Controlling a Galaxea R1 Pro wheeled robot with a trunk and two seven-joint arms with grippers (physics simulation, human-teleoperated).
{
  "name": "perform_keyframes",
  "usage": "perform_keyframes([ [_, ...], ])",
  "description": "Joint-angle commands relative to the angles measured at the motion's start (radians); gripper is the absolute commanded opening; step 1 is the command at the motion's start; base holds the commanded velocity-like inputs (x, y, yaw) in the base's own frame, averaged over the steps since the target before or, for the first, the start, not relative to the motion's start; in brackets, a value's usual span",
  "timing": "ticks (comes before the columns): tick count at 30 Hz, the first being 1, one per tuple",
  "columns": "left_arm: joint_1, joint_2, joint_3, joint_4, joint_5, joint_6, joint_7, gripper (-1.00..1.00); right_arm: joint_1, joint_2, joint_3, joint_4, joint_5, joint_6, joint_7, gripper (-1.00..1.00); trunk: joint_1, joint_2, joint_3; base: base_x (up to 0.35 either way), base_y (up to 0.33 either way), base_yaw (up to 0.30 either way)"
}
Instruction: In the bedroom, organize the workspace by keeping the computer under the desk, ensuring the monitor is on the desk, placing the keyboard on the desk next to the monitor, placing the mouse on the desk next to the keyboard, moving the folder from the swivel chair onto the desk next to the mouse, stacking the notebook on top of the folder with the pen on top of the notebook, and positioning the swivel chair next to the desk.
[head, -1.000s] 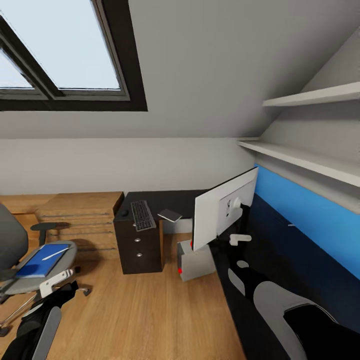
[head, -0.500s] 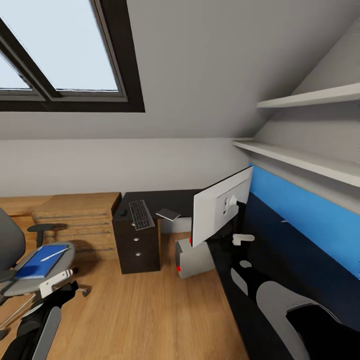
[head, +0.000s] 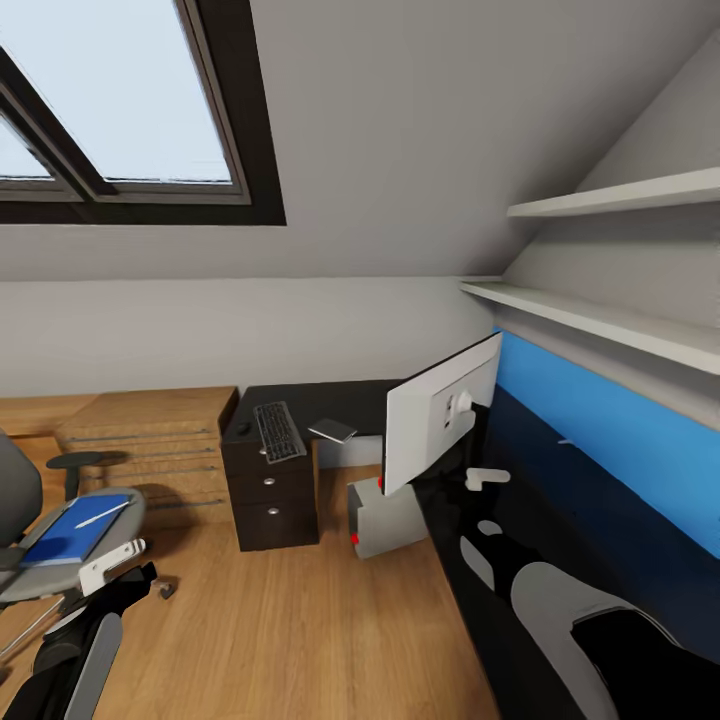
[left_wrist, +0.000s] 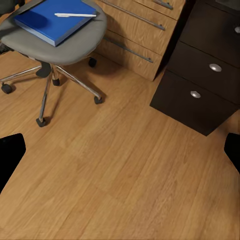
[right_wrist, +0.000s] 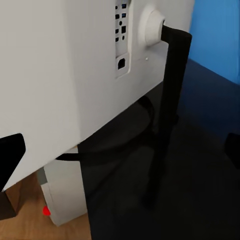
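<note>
The monitor (head: 440, 410) stands on the black desk (head: 350, 398) with its white back toward me; the right wrist view shows its back (right_wrist: 65, 70) and black stand (right_wrist: 167, 105) close up. My right gripper (right_wrist: 120, 155) is open just behind it. The keyboard (head: 278, 430), the mouse (head: 243, 427) and a grey notebook (head: 333, 431) lie on the desk's far wing. Under the desk sits the computer (head: 385, 518). At the left, the swivel chair (head: 40, 575) carries the blue folder (left_wrist: 55, 20) with the pen (left_wrist: 75, 15) on it. My left gripper (left_wrist: 120, 152) hangs open over bare floor.
Black drawers (head: 270, 498) with silver knobs hold up the desk's far end. A light wooden drawer cabinet (head: 150, 430) stands behind the chair. Two white shelves (head: 600, 320) jut over the desk's right side, under a sloped ceiling. Wooden floor (head: 290, 620) lies between chair and desk.
The whole head view has slid a little leftward, so the camera has moved. Desk, chair and monitor keep their places relative to each other, and both arms look unmoved.
</note>
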Motion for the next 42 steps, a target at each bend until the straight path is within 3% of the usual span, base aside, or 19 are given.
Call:
perform_keyframes([
  [1, 0.0, 0.001, -0.001, -0.001, 0.01, 0.003, 0.007, 1.0, -0.001, -0.001, 0.008, 0.001, -0.009, -0.005, -0.004, 1.0, 0.001, -0.001, 0.0, 0.167, 0.256, -0.235],
  [14, 0.0, 0.001, -0.001, -0.001, 0.01, 0.003, 0.007, 1.0, -0.001, -0.004, 0.008, 0.001, -0.009, -0.022, -0.004, 1.0, 0.001, -0.001, 0.01, 0.166, 0.166, -0.236],
  [29, 0.0, -0.002, -0.002, 0.0, 0.009, 0.002, 0.007, 1.0, -0.001, -0.008, 0.007, 0.007, -0.009, -0.054, -0.005, 1.0, 0.001, -0.001, 0.011, 0.091, 0.184, -0.026],
  [42, 0.0, -0.005, -0.018, -0.001, 0.006, -0.001, 0.007, 1.0, -0.001, -0.057, 0.006, 0.013, -0.011, -0.055, -0.005, 1.0, 0.001, -0.001, 0.011, 0.013, 0.035, 0.0],
])
